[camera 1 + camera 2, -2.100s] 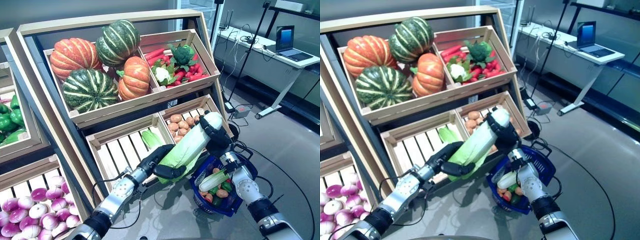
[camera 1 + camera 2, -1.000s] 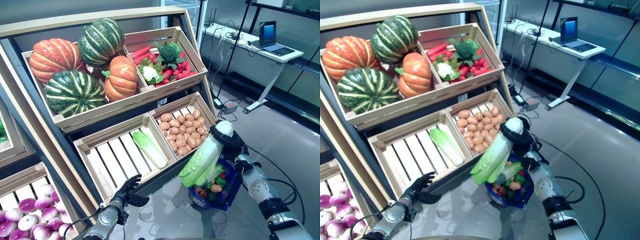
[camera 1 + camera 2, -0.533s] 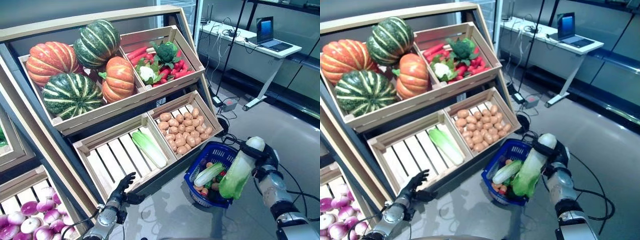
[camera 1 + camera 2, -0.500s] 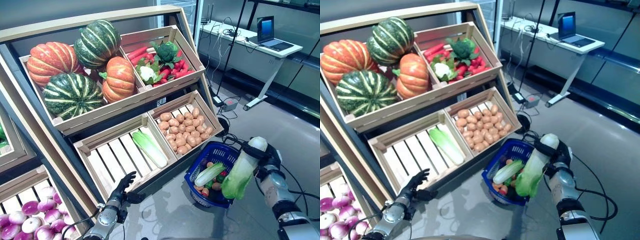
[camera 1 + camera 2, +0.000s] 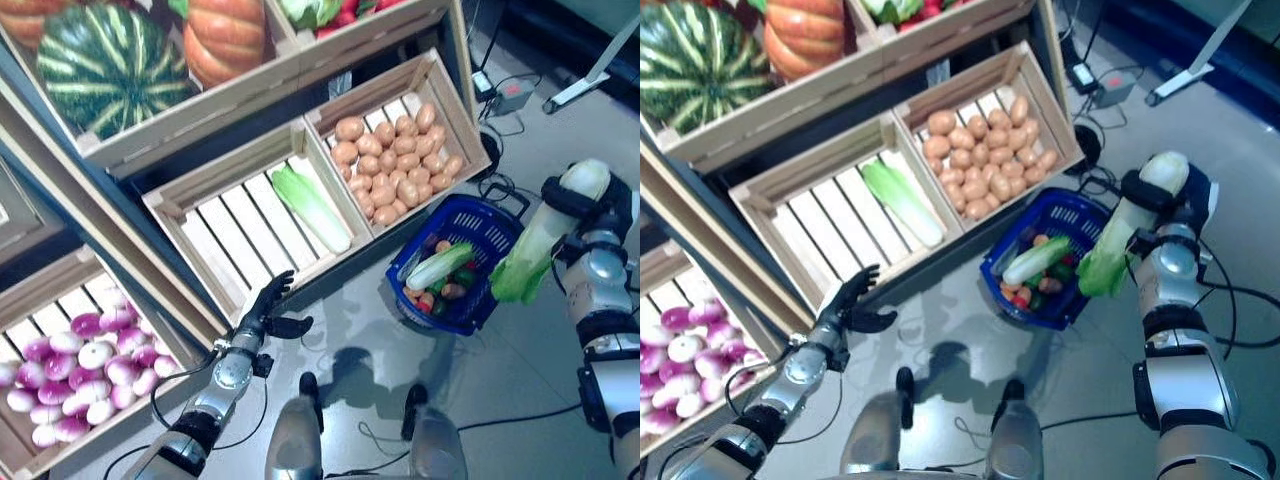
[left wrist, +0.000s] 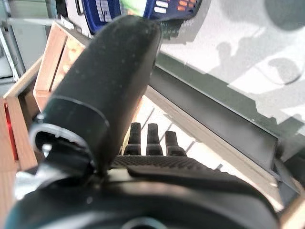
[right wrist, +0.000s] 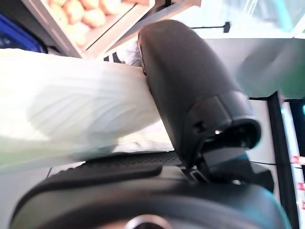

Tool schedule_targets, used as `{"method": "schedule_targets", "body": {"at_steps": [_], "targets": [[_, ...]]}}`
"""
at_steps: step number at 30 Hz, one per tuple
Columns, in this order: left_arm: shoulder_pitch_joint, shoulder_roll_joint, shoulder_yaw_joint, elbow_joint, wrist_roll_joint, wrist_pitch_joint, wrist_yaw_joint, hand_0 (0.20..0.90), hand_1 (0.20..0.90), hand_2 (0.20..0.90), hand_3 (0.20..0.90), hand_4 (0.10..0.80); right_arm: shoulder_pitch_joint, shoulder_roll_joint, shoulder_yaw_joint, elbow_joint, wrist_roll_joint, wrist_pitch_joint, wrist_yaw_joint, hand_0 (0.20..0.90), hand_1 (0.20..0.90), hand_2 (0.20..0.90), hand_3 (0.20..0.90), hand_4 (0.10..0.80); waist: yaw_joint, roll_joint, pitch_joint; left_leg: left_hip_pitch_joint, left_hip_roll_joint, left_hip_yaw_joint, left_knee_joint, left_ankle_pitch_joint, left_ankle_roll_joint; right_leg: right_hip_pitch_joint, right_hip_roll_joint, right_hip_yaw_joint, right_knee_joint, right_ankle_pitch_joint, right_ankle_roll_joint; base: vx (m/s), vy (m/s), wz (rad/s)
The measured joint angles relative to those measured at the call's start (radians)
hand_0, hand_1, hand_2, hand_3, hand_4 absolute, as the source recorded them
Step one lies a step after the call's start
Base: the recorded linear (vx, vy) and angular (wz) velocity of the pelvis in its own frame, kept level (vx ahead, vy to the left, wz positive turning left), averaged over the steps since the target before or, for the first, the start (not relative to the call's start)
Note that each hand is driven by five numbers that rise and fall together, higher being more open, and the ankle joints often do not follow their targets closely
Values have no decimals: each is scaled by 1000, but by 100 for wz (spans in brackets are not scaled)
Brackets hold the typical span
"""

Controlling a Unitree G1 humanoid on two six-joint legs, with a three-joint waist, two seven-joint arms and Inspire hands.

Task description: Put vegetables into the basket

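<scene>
Wooden produce stand (image 5: 190,120) filling the upper left, stepped in tiers down to the grey floor (image 5: 500,380). On the top tier, a striped green pumpkin (image 5: 105,65) beside an orange pumpkin (image 5: 225,35). Below, two slatted crates side by side: the left crate (image 5: 190,255) holding a single napa cabbage (image 5: 312,208) lying against its right wall, the right crate (image 5: 455,105) heaped with potatoes (image 5: 395,160). Lower left, a crate of purple and white onions (image 5: 70,375).

Blue basket (image 5: 490,225) standing on the floor just in front of the potato crate, already loaded with a pale leek-like stalk (image 5: 440,265) lying across small mixed vegetables (image 5: 435,295).

Right hand (image 5: 590,200) to the right of the basket, fingers and thumb curled round the white stem end of a second napa cabbage (image 5: 530,255); cabbage held aslant in the air, green leafy tip pointing down beside the basket's right rim, not inside it.

Left hand (image 5: 268,312) low in front of the slatted cabbage crate, fingers straight and spread, thumb out, holding nothing.
</scene>
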Motion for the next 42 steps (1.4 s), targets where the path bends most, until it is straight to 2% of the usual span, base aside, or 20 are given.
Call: {"method": "schedule_targets", "body": {"at_steps": [3,6,13,14,15,18,24,29,39,42], "targets": [[-25,21,-7,-27,-3,-19,28,900,900,900,900,800,-39,-17,0,1,0,-3,0,300,300,300,300,400,3,12,41,-101,-5,-8,117,-32,7,-99,-35,12,120,-36,0,-130,16,13],[-49,35,-27,-65,-11,-30,53,900,900,900,900,800,-71,-31,3,15,17,-4,1,300,300,300,300,400,5,24,68,-233,-19,-20,276,-82,16,-231,-80,37,300,-106,-2,-62,16,20],[-46,51,-75,-100,-10,-88,102,900,900,900,900,800,-72,-30,38,36,38,-3,10,300,300,300,300,400,7,34,86,-392,-16,-50,528,-180,16,-390,-117,91,563,-222,-7,-12,-11,5],[-47,51,-76,-102,-10,-93,103,900,900,900,900,800,-72,-30,38,41,38,-3,14,481,481,481,481,521,5,34,86,-412,-13,-56,556,-189,13,-411,-117,94,593,-235,-15,-5,-11,8],[-47,51,-76,-103,-10,-93,105,900,900,900,900,800,-72,-30,38,42,38,-3,15,900,900,900,900,800,5,34,86,-420,-13,-59,568,-193,12,-418,-118,97,607,-241,-12,0,0,0],[-45,51,-78,-103,-10,-104,113,900,900,900,900,800,-73,-30,39,43,38,-3,22,900,900,900,900,800,2,35,87,-455,-6,-74,619,-209,1,-455,-117,103,666,-267,-18,11,1,0],[-44,51,-124,-113,-8,-111,120,900,900,900,900,800,-73,-32,39,53,41,-3,66,900,900,900,900,800,-5,35,87,-456,1,-78,620,-209,1,-460,-114,101,673,-273,-27,27,18,-2],[-46,54,-125,-134,-8,-142,130,900,900,900,900,800,-76,-34,39,53,78,4,133,900,900,900,900,800,-4,35,87,-451,3,-77,619,-210,0,-456,-113,102,671,-273,-28,21,6,0],[-46,71,-118,-173,10,-170,180,900,900,900,900,800,-80,-34,39,57,78,15,143,900,900,900,900,800,-2,34,87,-403,3,-78,580,-207,-4,-399,-111,83,631,-270,-25,19,2,0],[-49,104,-106,-203,47,-186,212,900,900,900,900,800,-93,-35,38,57,78,31,143,900,900,900,900,800,0,30,86,-387,10,-74,563,-204,-11,-385,-105,79,616,-268,-24,33,14,-2]]}}
